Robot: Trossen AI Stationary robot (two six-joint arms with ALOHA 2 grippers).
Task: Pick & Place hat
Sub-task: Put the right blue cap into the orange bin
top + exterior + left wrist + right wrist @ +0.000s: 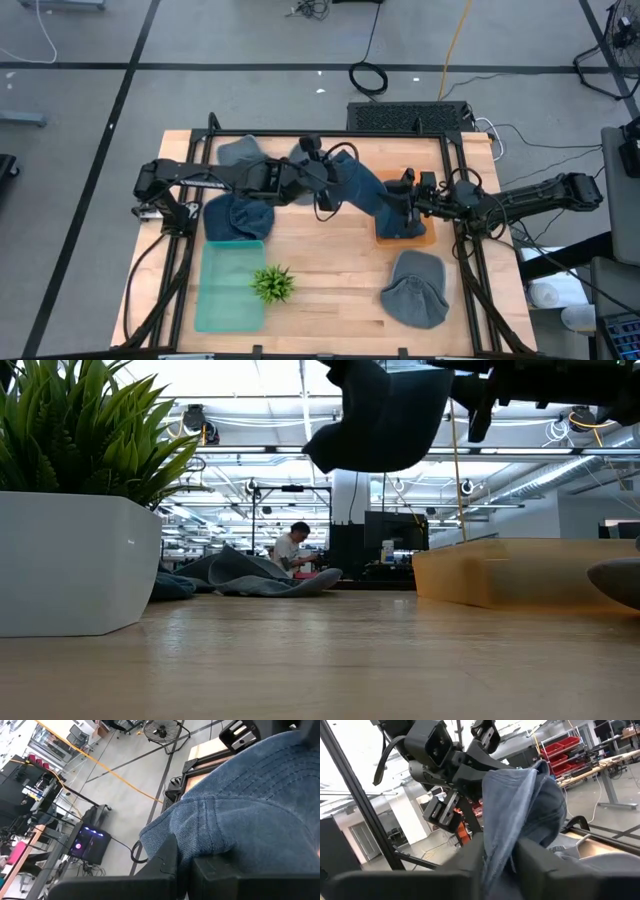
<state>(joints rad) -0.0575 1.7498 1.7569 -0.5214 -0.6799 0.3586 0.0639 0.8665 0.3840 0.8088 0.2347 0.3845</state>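
A blue denim hat hangs in the air between my two grippers, over the middle of the table and beside an orange tray. In the low view the hat is well clear of the tabletop. My left gripper is shut on its left end. My right gripper is shut on its right end, above the tray. In the right wrist view the left arm's gripper shows behind the hat. My left gripper pinches an edge of the denim hat between its two fingers, coming roughly level from the table's left. The hat is lifted clear and spreads away from the fingers. My right gripper pinches bunched denim folds between its two fingers, coming from the table's right. Several layers seem gathered there. The hat rises slack from the fingers toward the left gripper, clear of the table.
A green tray lies near the front left with a small potted plant beside it. A grey hat lies front right. A blue hat and a grey-blue hat lie on the left. A person sits far behind.
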